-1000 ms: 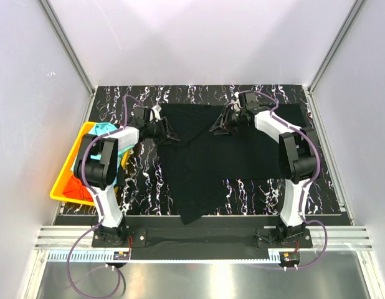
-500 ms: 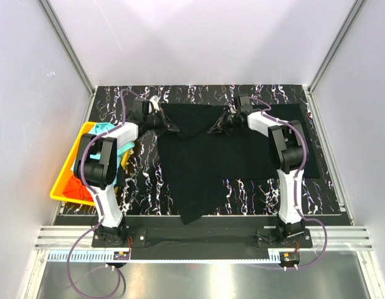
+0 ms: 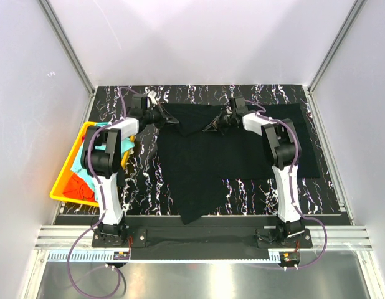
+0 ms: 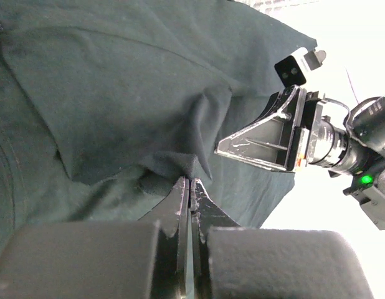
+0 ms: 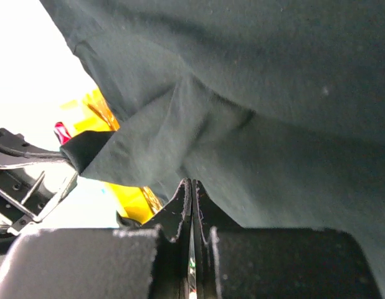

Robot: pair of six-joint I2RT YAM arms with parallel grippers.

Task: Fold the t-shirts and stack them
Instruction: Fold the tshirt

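Left tool [image 3: 174, 121] pinches a flap of black t-shirt; right tool is shut, with no cloth seen in it.

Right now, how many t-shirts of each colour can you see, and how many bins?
Black t-shirt: 1
Turquoise t-shirt, in the bin: 1
Orange-red t-shirt, in the bin: 1
Yellow bin: 1
Total: 4

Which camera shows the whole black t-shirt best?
Top external: the black t-shirt shows nearly whole, spread out. The left wrist view shows only bunched cloth pinched by the left gripper; the right wrist view, part of the black t-shirt.
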